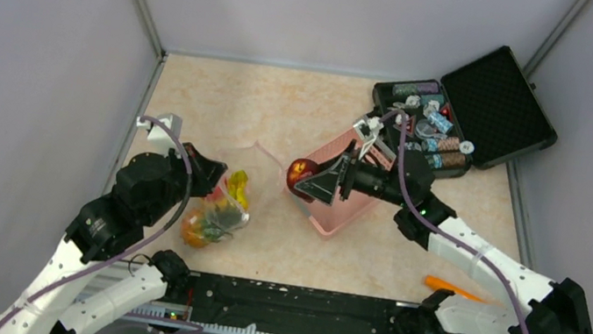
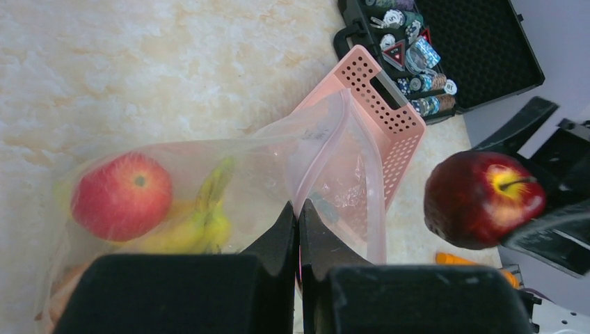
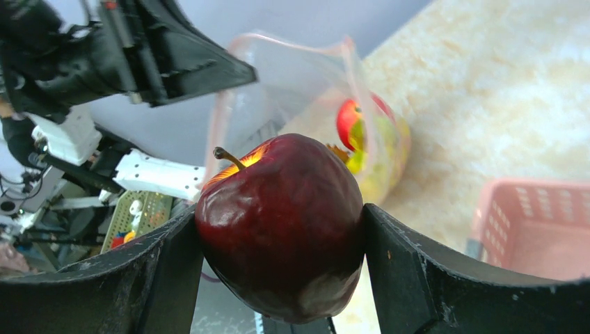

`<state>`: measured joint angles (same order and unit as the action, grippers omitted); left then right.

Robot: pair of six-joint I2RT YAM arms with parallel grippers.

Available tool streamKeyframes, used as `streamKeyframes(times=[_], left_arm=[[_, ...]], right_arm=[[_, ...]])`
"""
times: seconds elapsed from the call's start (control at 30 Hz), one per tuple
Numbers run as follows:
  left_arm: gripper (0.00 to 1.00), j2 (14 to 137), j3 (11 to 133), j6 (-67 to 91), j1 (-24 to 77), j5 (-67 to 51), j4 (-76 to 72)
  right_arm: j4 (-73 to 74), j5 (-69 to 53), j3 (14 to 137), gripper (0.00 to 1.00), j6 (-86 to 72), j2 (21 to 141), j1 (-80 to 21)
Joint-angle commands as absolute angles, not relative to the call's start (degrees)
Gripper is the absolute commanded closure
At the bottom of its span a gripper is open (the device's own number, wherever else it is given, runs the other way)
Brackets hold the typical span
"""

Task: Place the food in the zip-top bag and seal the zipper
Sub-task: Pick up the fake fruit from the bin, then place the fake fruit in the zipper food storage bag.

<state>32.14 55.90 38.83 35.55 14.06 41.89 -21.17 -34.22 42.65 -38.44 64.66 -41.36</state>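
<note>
Left to right. Near the left edge of the table [image 1: 283, 112], the left gripper [image 2: 298, 209] has its fingers pressed together on the lip of the zip-top bag [image 2: 327, 156]. It holds the lip raised so that the mouth, rimmed by the pale-pink zipper [image 2: 376, 188], gapes toward the right arm. The bag already holds the red round fruit [image 2: 122, 196], banana bunch [image 2: 202, 224] and pineapple [image 1: 209, 220]. Mid-table, beside the pink basket [image 1: 340, 218], the right gripper [image 3: 278, 236] clamps the dark maroon fruit [image 3: 282, 223] between widely spread fingers, facing the mouth and apparently staged for insertion. The zipper remains unsealed. The black case [image 1: 499, 91] stands open at the far right corner.
</note>
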Motion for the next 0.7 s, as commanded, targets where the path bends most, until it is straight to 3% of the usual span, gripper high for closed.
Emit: streamKeyframes(times=[0.0,0.33,0.67], left_arm=[[1.0,32.8,56.3,38.0,35.3,12.7,38.5],[1.0,32.9,56.3,37.2,35.4,9.9,37.6],[1.0,33.9,57.1,36.4,35.4,6.0,36.9]], right_arm=[[-15.9,-28.6,51.0,0.44,-30.9,63.5,-47.2],[-4.6,-15.6,61.9,0.44,-21.8,72.0,-57.4],[-3.2,-5.6,66.2,0.44,-15.0,76.9,-62.7]])
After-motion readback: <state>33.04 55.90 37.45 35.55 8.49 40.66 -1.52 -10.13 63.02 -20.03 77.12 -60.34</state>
